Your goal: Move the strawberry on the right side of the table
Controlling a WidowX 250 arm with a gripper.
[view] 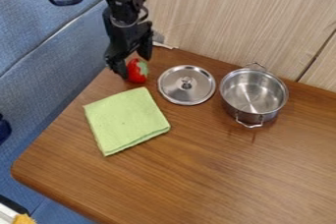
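Near part of table (190, 179): bare wood, running out to the right of the view. If "right" means right in this view, that is where the berry should end up, so the delivery is not done

Next out, cloth (126, 121), folded, lying left of centre. Pot (270, 101) over to the right, open, upright. Lid (174, 86) flat between pot and strawberry (137, 72), apart from the latter

Strawberry itself at the far left part of the table, just beyond the cloth, green patch facing right. End effector (134, 67) down at it; cannot tell whether it has a hold. Approach looks done, in my judgement; left to do: a sure grip, the carry past lid and pot, the setting down, the release
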